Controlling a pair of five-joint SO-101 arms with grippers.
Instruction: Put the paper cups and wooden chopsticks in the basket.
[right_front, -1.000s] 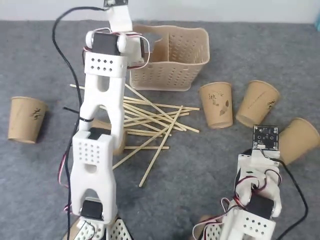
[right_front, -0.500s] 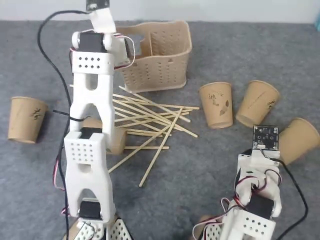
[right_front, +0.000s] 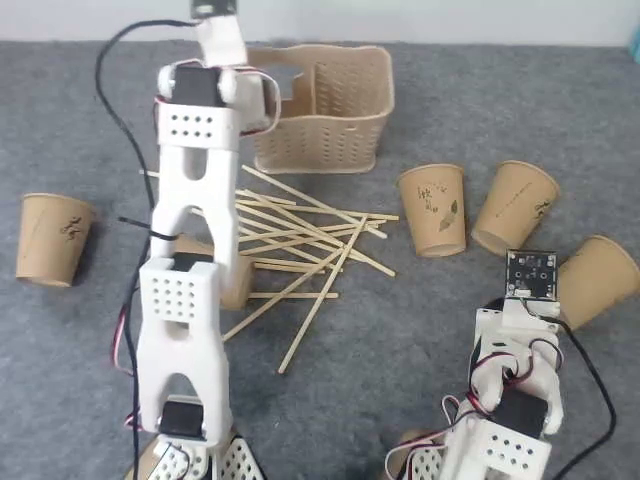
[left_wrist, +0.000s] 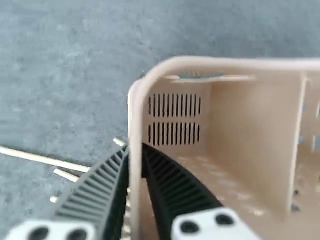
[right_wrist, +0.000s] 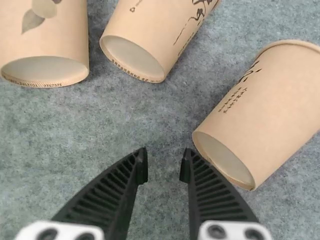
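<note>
The tan perforated basket (right_front: 320, 140) stands at the back of the grey carpet. My left gripper (left_wrist: 134, 150) is shut on the basket's (left_wrist: 225, 62) left wall, one finger inside and one outside. A loose pile of wooden chopsticks (right_front: 300, 235) lies in front of the basket. Three paper cups lie on their sides at the right (right_front: 433, 210) (right_front: 515, 205) (right_front: 595, 280). Another cup (right_front: 50, 238) lies far left, and one (right_front: 235, 280) is partly hidden under the left arm. My right gripper (right_wrist: 162, 162) hangs narrowly open over bare carpet, just short of the cup (right_wrist: 260, 110) and holding nothing.
The right arm (right_front: 515, 370) sits folded low at the front right. The tall left arm (right_front: 195, 250) stretches over the left end of the chopstick pile. Two more cups (right_wrist: 45, 35) (right_wrist: 155, 35) lie beyond the right gripper. Bare carpet lies in the front middle.
The left arm dragged the basket to the left, then a little back to the right and away. The right arm and cups have not moved, but a few chopsticks near the basket have shifted slightly.
</note>
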